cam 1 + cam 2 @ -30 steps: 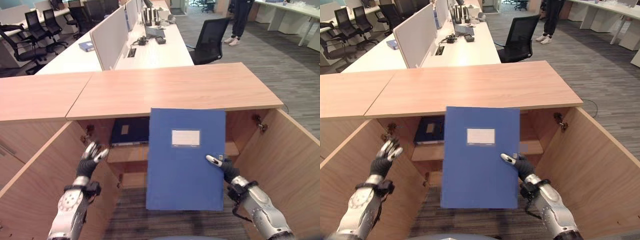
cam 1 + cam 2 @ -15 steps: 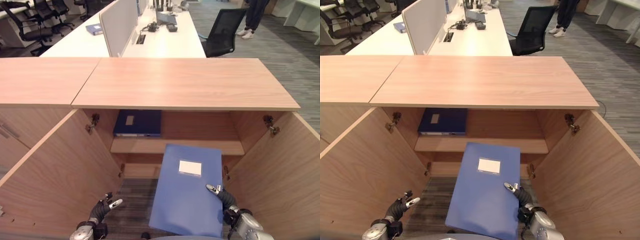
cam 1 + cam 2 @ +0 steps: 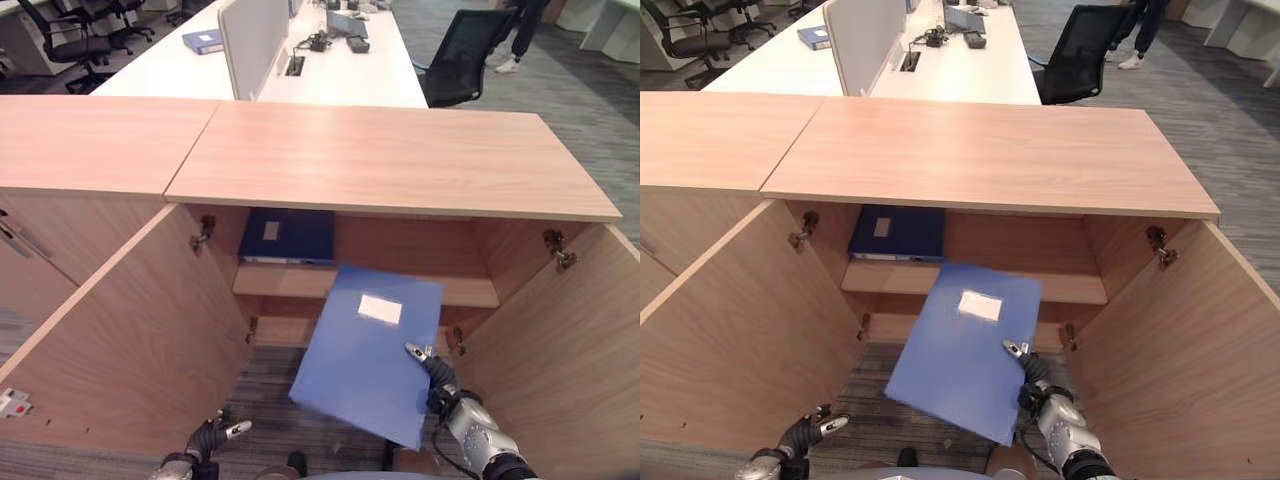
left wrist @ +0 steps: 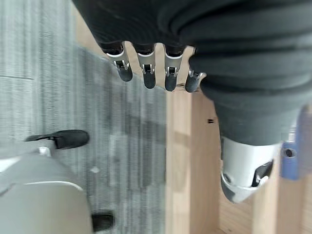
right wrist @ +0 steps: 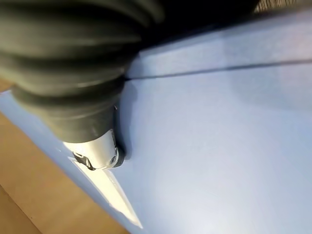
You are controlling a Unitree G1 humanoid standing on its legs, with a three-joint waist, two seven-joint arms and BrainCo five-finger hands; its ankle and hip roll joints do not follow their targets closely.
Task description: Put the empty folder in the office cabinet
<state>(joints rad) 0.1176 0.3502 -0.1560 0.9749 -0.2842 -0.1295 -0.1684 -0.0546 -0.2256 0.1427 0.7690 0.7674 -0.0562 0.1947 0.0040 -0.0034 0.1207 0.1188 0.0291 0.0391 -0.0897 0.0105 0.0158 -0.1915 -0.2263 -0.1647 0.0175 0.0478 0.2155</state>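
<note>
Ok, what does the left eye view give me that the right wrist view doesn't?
Left eye view: the open cabinet, a dark folder lying on its shelf, and the left hand, open and hanging low. Right wrist view: the thumb pressed on the cover beside the white label. Both: the blue folder pinched in the right hand, tilted in front of the cabinet.

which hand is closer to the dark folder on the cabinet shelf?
Right. The right hand grips the blue folder just below and right of the dark folder. The left hand hangs low by the open left door, farther off.
</note>
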